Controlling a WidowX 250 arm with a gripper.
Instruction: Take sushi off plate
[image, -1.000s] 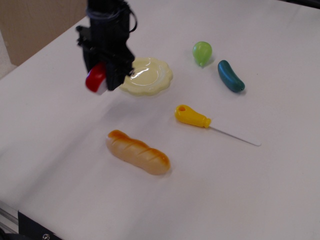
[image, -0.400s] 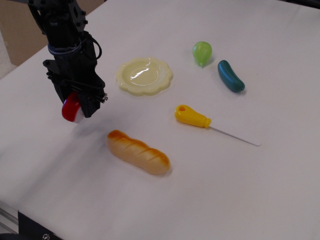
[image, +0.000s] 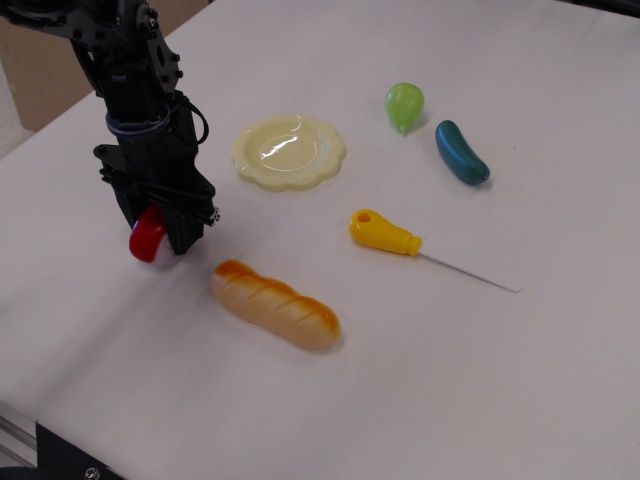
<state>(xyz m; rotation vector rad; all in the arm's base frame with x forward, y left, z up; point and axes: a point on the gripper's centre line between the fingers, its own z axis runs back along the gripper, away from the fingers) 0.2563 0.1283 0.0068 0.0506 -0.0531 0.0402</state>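
At the left of the frame we have the claw clamped on the sushi, low over the counter and well apart from the empty plate at upper centre. We judge the sushi light, rigid and glossy, so likely slippery; gripping across its white base beneath the red top looks safest. The bread loaf lies just beside, lower right.

single view, high front corner — table downward
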